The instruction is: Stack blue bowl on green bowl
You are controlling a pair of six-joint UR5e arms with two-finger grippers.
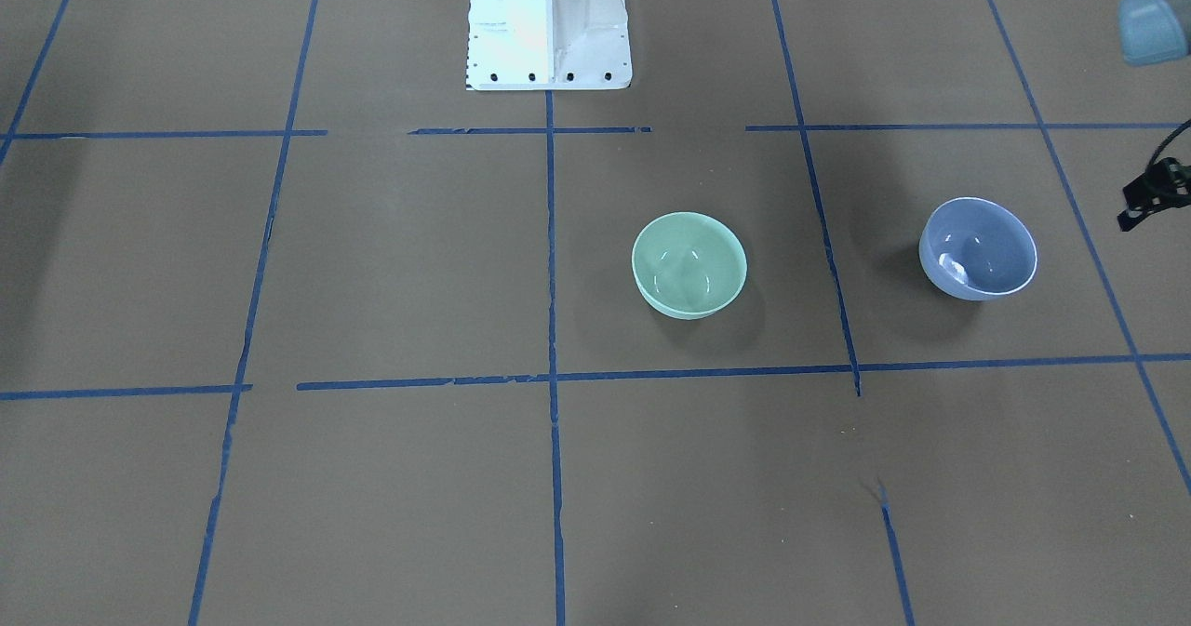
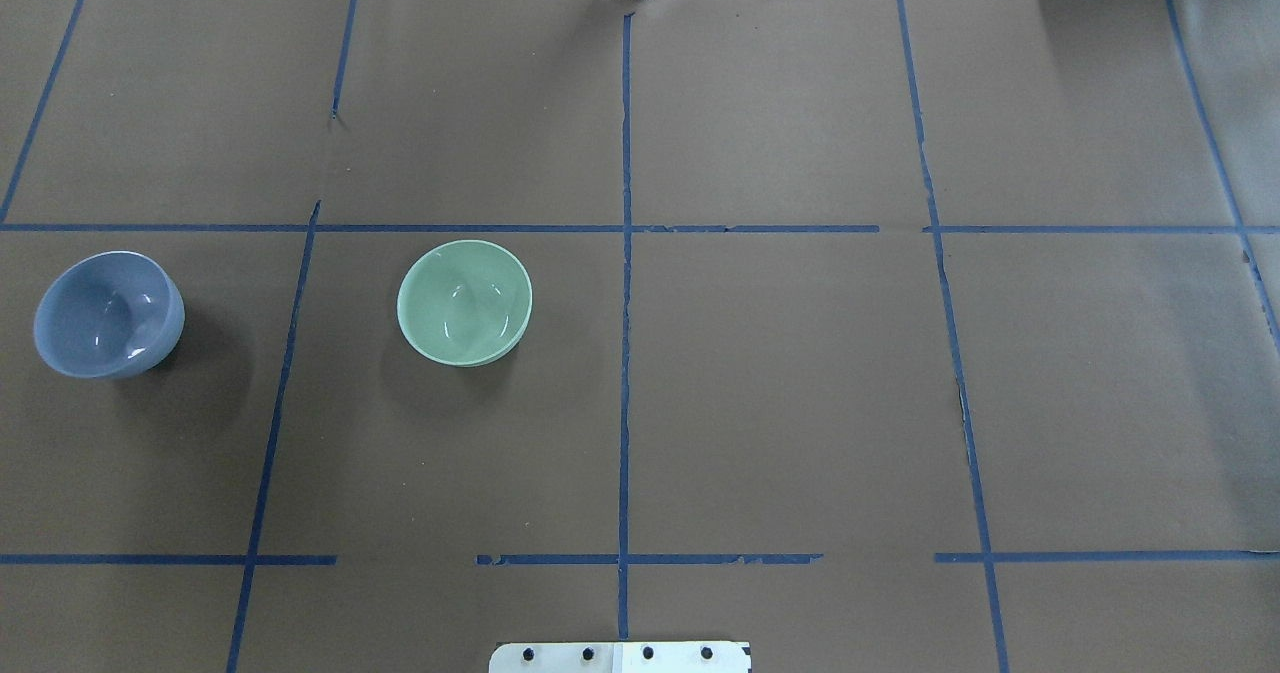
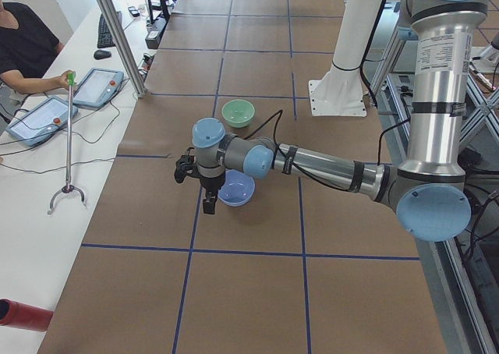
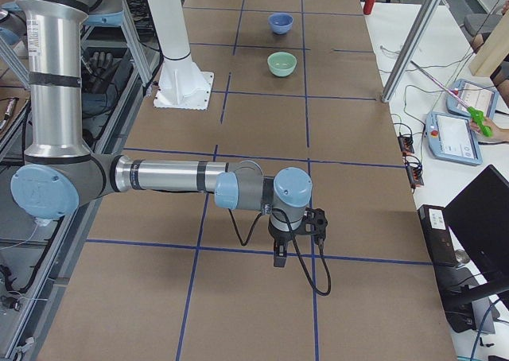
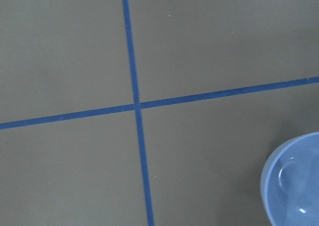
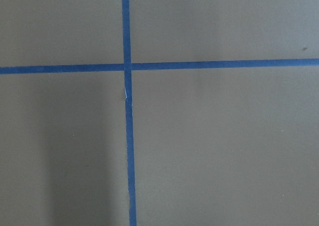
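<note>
The blue bowl stands upright and empty on the brown table, far out on my left side; it also shows in the overhead view and at the lower right corner of the left wrist view. The green bowl stands upright and empty nearer the middle, apart from the blue bowl. My left gripper points down just beside the blue bowl, on the side away from my base. My right gripper hangs over bare table far from both bowls. I cannot tell whether either is open or shut.
The white robot base stands at the table's near edge. Blue tape lines form a grid on the brown cover. A side table with tablets, a metal post and an operator's arm lie past the far edge.
</note>
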